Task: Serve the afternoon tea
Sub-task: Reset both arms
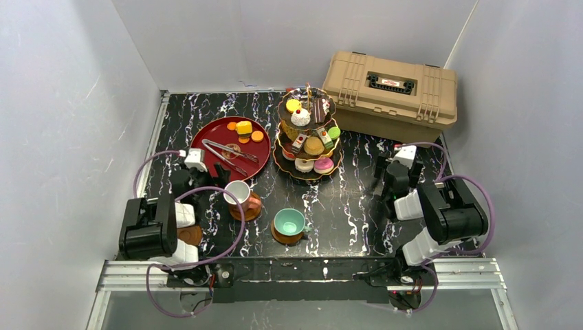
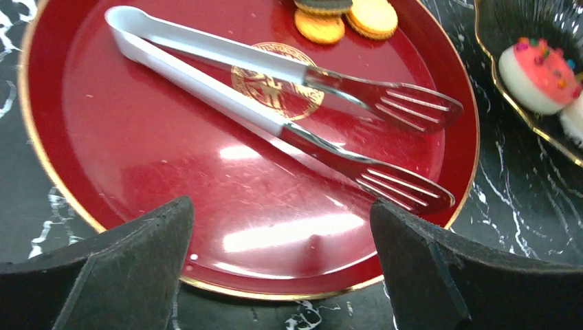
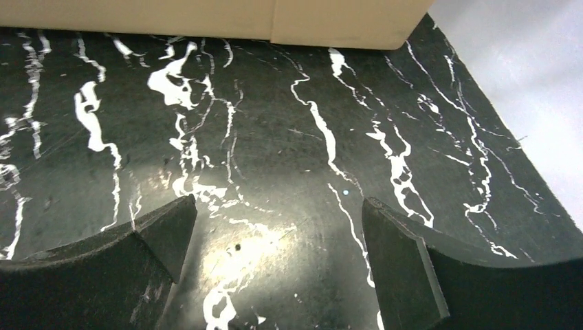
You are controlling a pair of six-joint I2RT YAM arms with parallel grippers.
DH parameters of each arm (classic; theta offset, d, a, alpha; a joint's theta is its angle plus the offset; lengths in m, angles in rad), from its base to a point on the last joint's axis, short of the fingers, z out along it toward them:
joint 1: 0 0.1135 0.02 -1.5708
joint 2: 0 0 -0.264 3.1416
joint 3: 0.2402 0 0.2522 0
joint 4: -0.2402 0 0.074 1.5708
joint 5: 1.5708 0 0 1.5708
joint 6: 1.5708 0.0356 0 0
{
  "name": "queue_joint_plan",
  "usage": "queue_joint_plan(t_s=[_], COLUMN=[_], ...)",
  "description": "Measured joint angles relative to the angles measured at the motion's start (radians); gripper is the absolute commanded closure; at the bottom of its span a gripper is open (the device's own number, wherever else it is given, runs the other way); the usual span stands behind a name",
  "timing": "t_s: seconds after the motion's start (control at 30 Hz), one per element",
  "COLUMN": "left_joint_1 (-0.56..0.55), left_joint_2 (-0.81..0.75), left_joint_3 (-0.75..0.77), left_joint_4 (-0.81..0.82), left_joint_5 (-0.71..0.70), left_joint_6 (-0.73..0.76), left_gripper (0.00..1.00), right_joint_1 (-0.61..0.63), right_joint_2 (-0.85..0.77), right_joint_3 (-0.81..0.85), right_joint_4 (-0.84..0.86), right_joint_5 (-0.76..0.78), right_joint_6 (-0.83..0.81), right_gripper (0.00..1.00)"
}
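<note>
Top view gives you the layout: three-tier stand (image 1: pixel 307 134) with pastries (image 1: pixel 300 117) at 12 o'clock on the counter (image 1: pixel 344 206), red plate (image 1: pixel 210 134) at 10, pinkish cup (image 1: pixel 237 192) at 9, teal cup (image 1: pixel 289 222) at 6, each on a brown saucer (image 1: pixel 251 208), tan case (image 1: pixel 392 86) at 1. Left wrist alone shows the left tool (image 2: pixel 280 206) spread wide, gripping nothing, at the plate's near rim, with tongs (image 2: pixel 275 117) lying on the plate. Right wrist: right tool (image 3: pixel 278 203) released over the counter, case edge at 12.
</note>
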Motion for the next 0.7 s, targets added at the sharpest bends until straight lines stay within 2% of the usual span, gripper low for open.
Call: queue_joint_plan(t_s=[0.1,0.33,0.7], left_joint_1=[-0.059,-0.09,-0.094], left_joint_2=[0.038,0.048,0.048], left_joint_3=[-0.029,0.037,0.037], left_joint_4=[0.061,0.017,0.003], left_joint_5=[-0.061,-0.19,-0.224], left_joint_6=[0.036,0.06,0.068], left_gripper=[0.02,0.02,0.02], right_joint_1=[0.0,-0.023,-0.032], right_joint_2=[0.017,0.048,0.047], right_joint_3=[-0.057,-0.045,-0.045], right_joint_4=[0.125,0.135,0.139], right_joint_5=[-0.042,-0.07,-0.077], right_joint_6=[-0.025,-0.032,-0.027], right_gripper=[0.02,0.02,0.02])
